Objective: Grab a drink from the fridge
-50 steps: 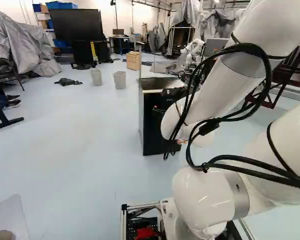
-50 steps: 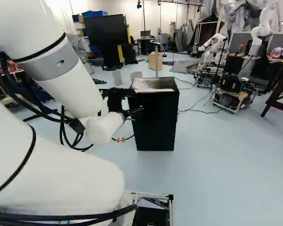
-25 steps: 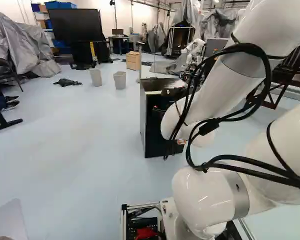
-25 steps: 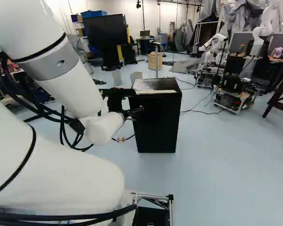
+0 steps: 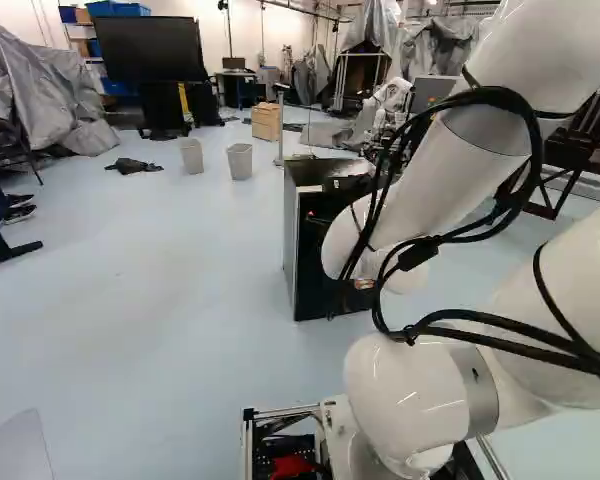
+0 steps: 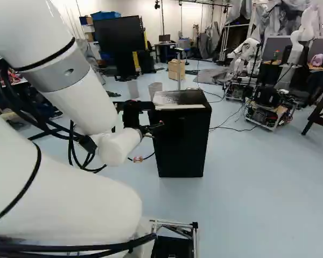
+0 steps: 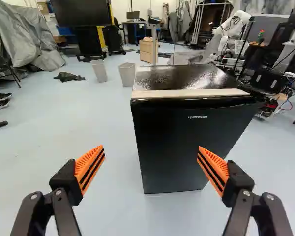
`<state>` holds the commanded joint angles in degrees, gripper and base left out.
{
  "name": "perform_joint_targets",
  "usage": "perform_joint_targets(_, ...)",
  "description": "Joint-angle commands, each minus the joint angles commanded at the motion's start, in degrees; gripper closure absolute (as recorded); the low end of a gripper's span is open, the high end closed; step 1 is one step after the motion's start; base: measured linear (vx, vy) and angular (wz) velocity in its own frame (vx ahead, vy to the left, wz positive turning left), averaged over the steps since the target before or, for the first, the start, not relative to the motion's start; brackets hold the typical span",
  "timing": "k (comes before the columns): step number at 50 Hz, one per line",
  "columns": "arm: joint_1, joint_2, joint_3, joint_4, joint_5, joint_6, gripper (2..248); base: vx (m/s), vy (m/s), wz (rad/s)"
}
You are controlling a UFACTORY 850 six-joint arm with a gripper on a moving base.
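In the right base view my gripper (image 6: pixel 153 129) reaches out at the end of the arm, overlapping the left side of the black fridge (image 6: pixel 182 137). The wrist view shows the gripper (image 7: pixel 151 149) open, its orange-padded fingers wide apart with nothing between them. Ahead of it stands the small fridge (image 7: pixel 191 142), upright on the floor with its door closed, more toward one finger than the other. A pale strip runs along its top front edge. No drink can be seen; the inside of the fridge is hidden.
Two grey bins (image 7: pixel 127 73) and a wooden cabinet (image 7: pixel 148 50) stand beyond the fridge. A dark cloth (image 5: pixel 134 165) lies on the floor. Another robot (image 6: pixel 266 105) stands at the right of the right base view, and a dark red frame (image 6: pixel 320 102) is at its edge.
The base has moved a little toward the fridge, which looks larger and sits slightly farther right in both base views. My arm keeps its pose over its lowest joint.
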<state>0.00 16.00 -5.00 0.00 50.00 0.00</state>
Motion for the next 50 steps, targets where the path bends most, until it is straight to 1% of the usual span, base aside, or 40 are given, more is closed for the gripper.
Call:
perform_joint_targets(31,0.0,0.0,0.0,0.0,0.0,0.0,3,0.061,0.055,-0.018)
perform_joint_targets(41,0.1,0.0,0.0,0.0,0.0,0.0,3,0.006,0.011,-0.001)
perform_joint_targets(50,0.7,0.0,0.0,0.4,0.0,0.0,3,0.000,0.000,0.000)
